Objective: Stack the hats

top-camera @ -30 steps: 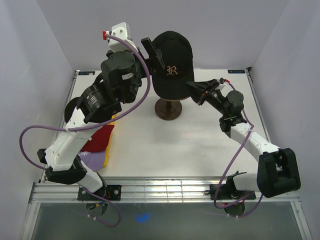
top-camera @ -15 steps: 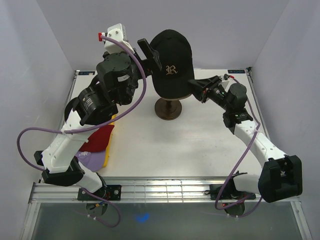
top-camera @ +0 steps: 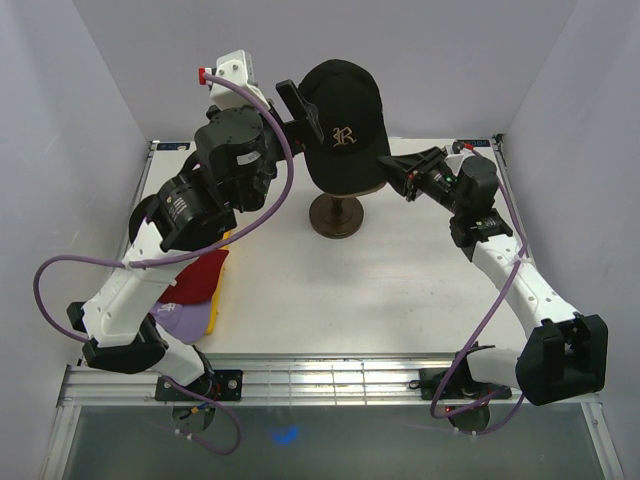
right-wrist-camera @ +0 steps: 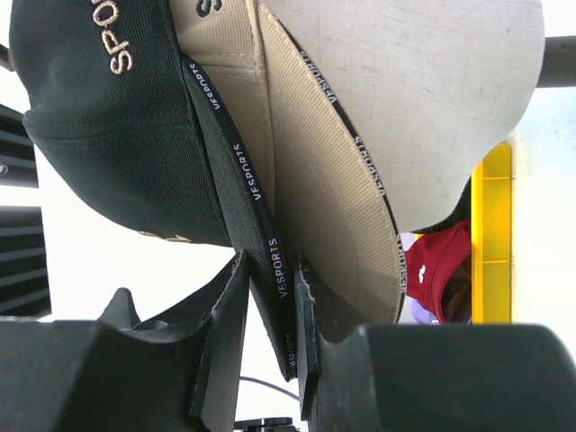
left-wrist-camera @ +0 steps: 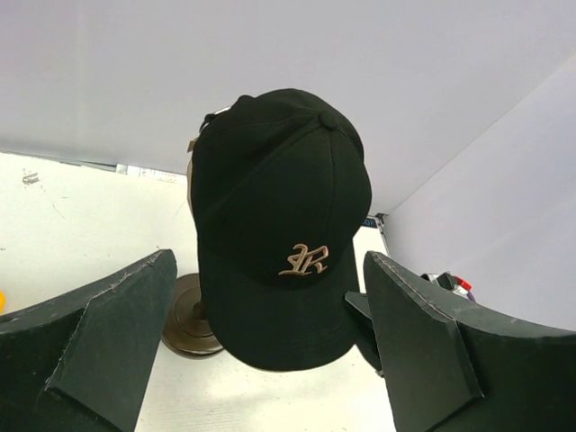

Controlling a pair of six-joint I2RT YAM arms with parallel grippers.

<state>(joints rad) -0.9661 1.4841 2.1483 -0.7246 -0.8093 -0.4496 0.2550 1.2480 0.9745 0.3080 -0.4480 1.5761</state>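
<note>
With the black fabric baseball cap (top-camera: pixel 343 125) seated over a tan fabric cap (right-wrist-camera: pixel 315 180) on the cream mannequin head (right-wrist-camera: pixel 423 99), the right gripper (right-wrist-camera: pixel 268 297) pinched its taped lower edge at the head's side and the left gripper (left-wrist-camera: pixel 268 270) stood wide open beside the head, so an uneven pull could skew both caps

Black cap (top-camera: pixel 345 125): gold emblem, topmost, brim toward the near side.
Tan cap (right-wrist-camera: pixel 306 135): nested directly beneath it.
Red cap (top-camera: pixel 200 278): far left, overlapping the next.
Lavender cap (top-camera: pixel 180 322): beside it.

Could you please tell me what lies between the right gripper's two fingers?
The black cap has its taped lower edge pinched between the fingers of the right gripper; the right wrist view shows this.
</note>
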